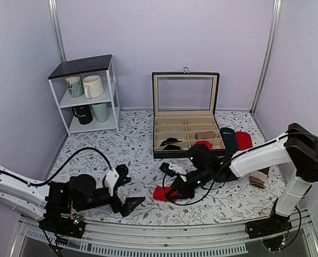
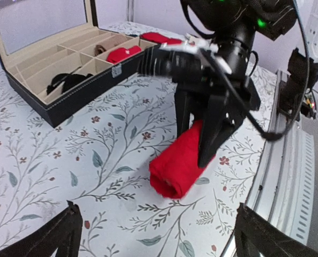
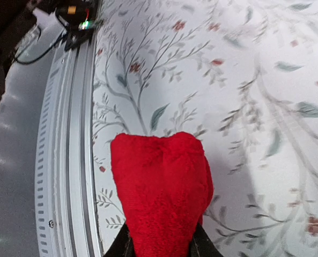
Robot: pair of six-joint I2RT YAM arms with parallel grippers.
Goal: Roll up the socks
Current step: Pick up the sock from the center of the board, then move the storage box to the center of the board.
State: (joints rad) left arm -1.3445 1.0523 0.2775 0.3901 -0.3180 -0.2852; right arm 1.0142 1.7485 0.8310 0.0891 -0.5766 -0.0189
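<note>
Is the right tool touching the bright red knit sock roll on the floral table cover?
Touching. The left wrist view shows the right tool with its dark fingers pressed on both sides of the bright red knit sock roll.

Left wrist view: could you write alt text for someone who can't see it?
The robot's black right hand pinches a red sock roll on a floral tablecloth. Behind, an open black compartment box holds small items; the left hand is spread wide below.
</note>
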